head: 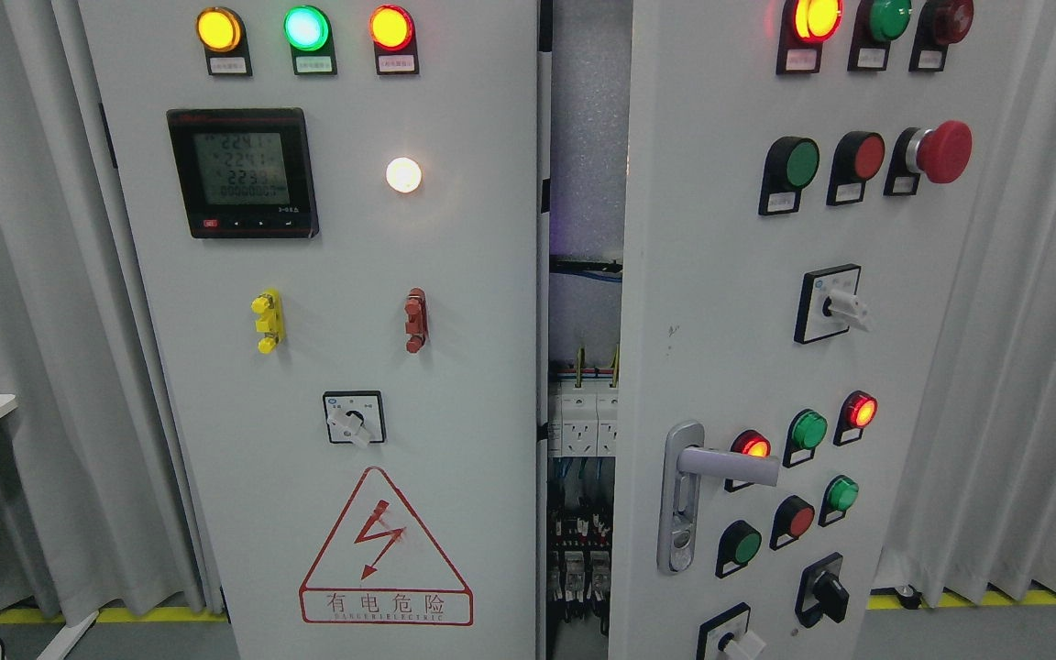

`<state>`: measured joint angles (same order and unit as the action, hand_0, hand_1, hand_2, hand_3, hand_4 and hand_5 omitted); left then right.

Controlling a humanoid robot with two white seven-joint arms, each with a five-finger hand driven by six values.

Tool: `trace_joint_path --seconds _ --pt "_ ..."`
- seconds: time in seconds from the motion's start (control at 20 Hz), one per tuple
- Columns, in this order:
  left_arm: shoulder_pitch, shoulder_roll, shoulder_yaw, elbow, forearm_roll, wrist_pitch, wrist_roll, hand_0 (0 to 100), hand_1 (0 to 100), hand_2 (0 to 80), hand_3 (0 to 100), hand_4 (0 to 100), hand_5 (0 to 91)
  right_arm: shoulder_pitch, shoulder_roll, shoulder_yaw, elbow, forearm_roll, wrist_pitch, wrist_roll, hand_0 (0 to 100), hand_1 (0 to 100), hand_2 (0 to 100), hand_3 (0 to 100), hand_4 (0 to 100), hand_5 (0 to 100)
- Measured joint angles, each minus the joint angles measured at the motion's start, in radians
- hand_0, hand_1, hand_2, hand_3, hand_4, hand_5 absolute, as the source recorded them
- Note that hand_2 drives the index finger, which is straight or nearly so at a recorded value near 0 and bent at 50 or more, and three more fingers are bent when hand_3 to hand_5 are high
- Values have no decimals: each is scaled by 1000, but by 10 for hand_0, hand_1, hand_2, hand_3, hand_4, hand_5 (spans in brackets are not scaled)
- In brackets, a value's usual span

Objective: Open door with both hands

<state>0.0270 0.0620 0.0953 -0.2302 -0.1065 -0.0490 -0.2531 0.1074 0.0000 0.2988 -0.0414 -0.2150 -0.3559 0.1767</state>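
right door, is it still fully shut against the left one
No, the right door stands ajar, with a gap showing breakers and wiring between it and the left door.

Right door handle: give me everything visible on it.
The door handle is a silver, metallic-looking lever on a tall, narrow backplate with rounded ends, with what looks like a keyhole low on the plate. The lever points roughly horizontally toward the picture's right, partly covering a lit red indicator. It sits near the left edge of the right door, which stands ajar, wiring showing in the gap. Nothing touches it; no robot hand is in view.
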Motion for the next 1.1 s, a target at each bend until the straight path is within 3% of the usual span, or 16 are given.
trace_joint_path --seconds 0.1,0.25,0.4,0.5,0.8,1.1 --pt "21 9 -1 -72 13 0 -157 289 0 27 28 33 0 0 0 0 0 0 0 0 220 0 0 0 0 0" --pt "57 28 -4 -196 59 -2 -320 288 0 27 28 33 0 0 0 0 0 0 0 0 220 0 0 0 0 0" --pt "89 56 -20 -325 133 -3 -432 288 0 27 28 33 0 0 0 0 0 0 0 -1 220 0 0 0 0 0" --pt "114 90 -43 -422 190 -3 -479 288 0 27 28 34 0 0 0 0 0 0 0 -1 220 0 0 0 0 0" --pt "169 222 -151 -727 386 -3 -515 288 0 27 28 34 0 0 0 0 0 0 0 -1 219 0 0 0 0 0" --pt "188 357 -253 -997 508 -7 -401 289 0 28 28 34 0 0 0 0 0 0 -1 -2 219 0 0 0 0 0"
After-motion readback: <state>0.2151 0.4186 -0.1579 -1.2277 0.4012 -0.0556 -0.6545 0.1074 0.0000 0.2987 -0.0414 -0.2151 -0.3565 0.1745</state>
